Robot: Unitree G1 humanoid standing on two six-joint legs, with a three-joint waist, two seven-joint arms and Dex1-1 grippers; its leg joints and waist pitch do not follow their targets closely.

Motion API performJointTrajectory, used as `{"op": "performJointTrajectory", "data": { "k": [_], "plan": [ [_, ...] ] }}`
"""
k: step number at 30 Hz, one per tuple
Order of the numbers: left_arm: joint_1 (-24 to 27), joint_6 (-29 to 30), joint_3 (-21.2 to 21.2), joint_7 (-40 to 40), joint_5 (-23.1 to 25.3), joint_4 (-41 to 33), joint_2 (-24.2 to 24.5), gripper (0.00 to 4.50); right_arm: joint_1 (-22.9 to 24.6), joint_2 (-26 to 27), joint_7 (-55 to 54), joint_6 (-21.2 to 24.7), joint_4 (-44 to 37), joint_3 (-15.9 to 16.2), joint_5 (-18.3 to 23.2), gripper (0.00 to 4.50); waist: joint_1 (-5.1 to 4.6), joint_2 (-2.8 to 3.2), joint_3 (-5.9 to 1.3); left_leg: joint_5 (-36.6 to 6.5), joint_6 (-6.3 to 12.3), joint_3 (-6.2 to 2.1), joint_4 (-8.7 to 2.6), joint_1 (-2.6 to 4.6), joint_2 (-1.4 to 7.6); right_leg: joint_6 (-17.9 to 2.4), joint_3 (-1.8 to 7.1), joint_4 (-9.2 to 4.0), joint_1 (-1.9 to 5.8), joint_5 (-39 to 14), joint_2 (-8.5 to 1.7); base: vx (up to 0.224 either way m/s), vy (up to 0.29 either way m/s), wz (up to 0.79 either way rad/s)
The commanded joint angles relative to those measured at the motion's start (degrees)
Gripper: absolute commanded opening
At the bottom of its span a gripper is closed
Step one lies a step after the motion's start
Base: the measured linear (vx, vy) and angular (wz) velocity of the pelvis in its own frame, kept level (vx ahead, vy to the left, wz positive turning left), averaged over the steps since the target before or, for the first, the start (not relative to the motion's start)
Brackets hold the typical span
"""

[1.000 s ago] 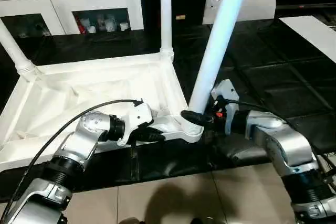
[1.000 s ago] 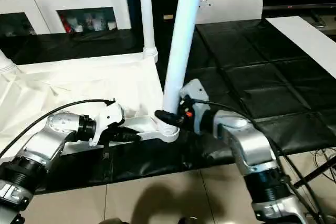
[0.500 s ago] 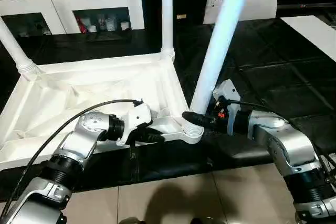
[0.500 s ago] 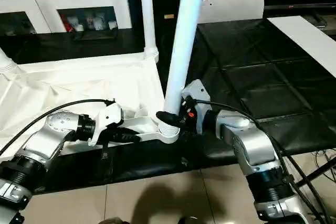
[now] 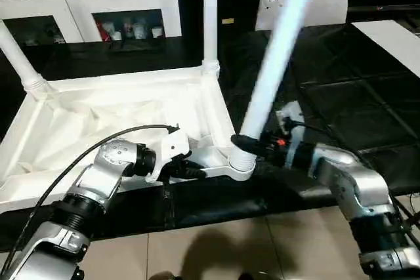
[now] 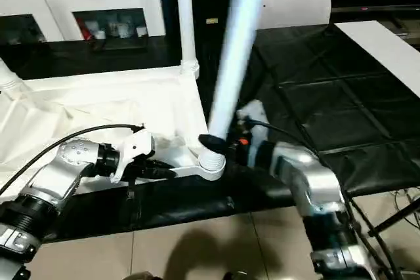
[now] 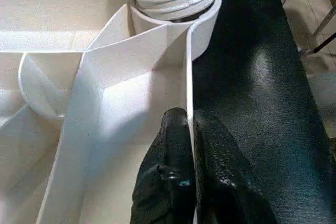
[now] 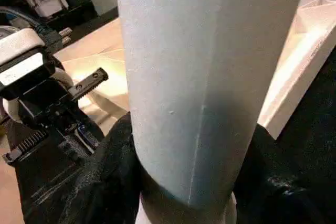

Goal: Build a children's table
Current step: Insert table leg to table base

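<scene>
With the upturned table top (image 5: 118,113) on the black worktop (image 5: 341,96), the left hand (image 7: 190,129) pinched its near rim while the right hand (image 5: 244,142) clasped the tilted third leg (image 5: 279,63) at the corner socket (image 5: 239,162), which next probably needed straightening and screwing home.

no readable text, no labels, no brand marks, no numbers anywhere
</scene>
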Motion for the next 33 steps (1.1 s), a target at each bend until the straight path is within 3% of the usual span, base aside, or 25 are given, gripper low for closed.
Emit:
{"op": "performJointTrajectory", "data": {
  "k": [1, 3, 5, 6, 10, 12, 15, 16, 18, 21, 26, 29, 33],
  "plan": [
    [-2.17, -1.07, 2.93, 0.44, -3.05, -0.83, 0.04, 0.00, 3.13, -0.79, -1.56, 1.42, 3.00, 0.43, -2.06, 1.89, 0.22, -0.06, -4.15, -8.04, 3.51, -1.80, -4.06, 0.55, 3.79, -2.66, 4.15, -5.06, 3.60, -21.63, -5.77, 0.000, 0.000, 0.00],
    [-3.04, -1.16, 3.22, 1.15, -2.84, 0.35, -0.38, 0.00, 5.94, -0.24, -2.10, -0.62, 1.66, -0.53, -1.17, 1.89, 0.24, 0.53, -4.01, -8.95, 3.29, -1.75, -4.06, 0.61, 3.62, -1.77, 4.01, -5.64, 3.50, -23.65, -5.71, 0.000, 0.000, 0.00],
    [-3.64, -1.35, 3.46, 1.61, -2.76, 1.22, -0.66, 0.00, 7.79, -0.03, -2.20, -1.65, 0.42, -0.72, -0.89, 1.89, 0.28, 0.37, -4.11, -9.31, 3.20, -1.86, -4.09, 0.58, 3.57, -1.42, 3.85, -5.59, 3.59, -23.82, -5.67, 0.000, 0.000, 0.00],
    [-3.97, -1.52, 3.60, 2.01, -2.63, 1.72, -0.81, 0.00, 8.59, 0.15, -2.39, -2.30, -0.17, -0.76, -0.99, 1.89, 0.34, 0.96, -3.99, -9.76, 3.24, -1.86, -4.07, 0.58, 3.40, -1.05, 3.75, -5.73, 3.54, -24.72, -5.62, 0.000, 0.000, 0.00],
    [-4.89, -1.95, 4.04, 3.17, -2.27, 3.21, -1.30, 0.00, 11.73, 0.85, -2.63, -4.58, -2.65, -0.67, -1.36, 1.89, -0.06, 0.69, -3.59, -12.90, 2.81, -1.73, -3.94, 1.16, 2.93, 1.00, 3.06, -7.02, 3.23, -30.87, -5.45, 0.000, 0.000, 0.00],
    [-5.19, -2.14, 4.13, 3.43, -2.13, 3.80, -1.47, 0.00, 13.02, 0.97, -2.99, -5.71, -3.56, -0.34, -1.76, 1.89, -0.34, 1.01, -3.28, -15.72, 2.38, -1.89, -3.91, 2.05, 3.05, 2.09, 2.32, -7.92, 3.00, -33.99, -5.44, 0.000, 0.000, 0.00],
    [-5.11, -2.32, 4.11, 3.37, -2.00, 3.91, -1.45, 0.00, 13.54, -1.03, -2.23, -8.60, -4.02, 3.37, -5.62, 1.89, -0.47, 0.98, -3.54, -15.22, 2.49, -2.31, -4.40, 1.58, 3.50, 2.54, 2.34, -7.56, 3.57, -31.07, -5.59, 0.000, 0.000, 0.00],
    [-4.99, -2.35, 3.99, 3.32, -1.91, 3.70, -1.36, 0.00, 12.99, -1.53, -1.86, -8.99, -3.82, 4.42, -6.63, 1.89, -0.67, 0.46, -3.52, -15.04, 2.56, -2.18, -4.36, 1.52, 3.40, 2.62, 2.46, -7.64, 3.59, -31.14, -5.66, 0.000, 0.000, 0.00],
    [-4.92, -2.53, 3.81, 3.24, -1.69, 3.60, -1.20, 0.00, 12.37, -2.04, -1.50, -9.38, -3.67, 5.51, -7.61, 1.89, -0.55, 0.62, -3.45, -14.31, 2.73, -2.04, -4.19, 1.44, 3.00, 2.91, 2.43, -7.64, 3.63, -32.14, -5.74, 0.000, 0.000, 0.00],
    [-4.79, -3.37, 3.28, 3.31, -0.51, 3.57, -0.43, 0.00, 9.25, -3.33, 0.31, -10.92, -1.55, 9.04, -10.95, 1.89, -0.81, -0.22, -3.34, -13.90, 2.94, -2.01, -4.10, 1.35, 2.96, 4.24, 2.19, -7.90, 3.57, -33.75, -5.64, 0.000, 0.000, 0.00],
    [-4.33, -3.91, 2.94, 3.54, 0.42, 3.21, 0.43, 0.00, 5.89, -4.46, 4.45, -12.20, 1.59, 12.70, -12.67, 1.89, -1.96, -0.41, -2.94, -18.19, 2.10, -2.53, -4.19, 1.81, 3.32, 4.51, 1.50, -8.29, 3.44, -36.04, -5.74, 0.000, 0.000, 0.00],
    [-4.52, -4.21, 2.81, 3.48, 0.65, 3.51, 0.63, 0.00, 5.44, -5.09, 6.68, -12.33, 2.35, 13.91, -12.69, 1.89, -2.36, -0.68, -2.68, -19.94, 1.98, -2.72, -4.45, 2.03, 3.65, 3.88, 1.75, -8.33, 3.48, -35.78, -6.05, 0.000, 0.000, 0.00],
    [-5.55, -6.26, 1.68, 1.63, 1.26, 4.42, 0.93, 0.00, 4.98, -4.86, 9.52, -13.31, 3.36, 14.42, -11.85, 1.89, -2.11, -0.93, -2.50, -18.99, 2.50, -2.66, -4.74, 1.81, 3.65, 2.98, 2.31, -8.20, 3.51, -34.96, -6.34, 0.000, 0.000, 0.00]
  ]
}}
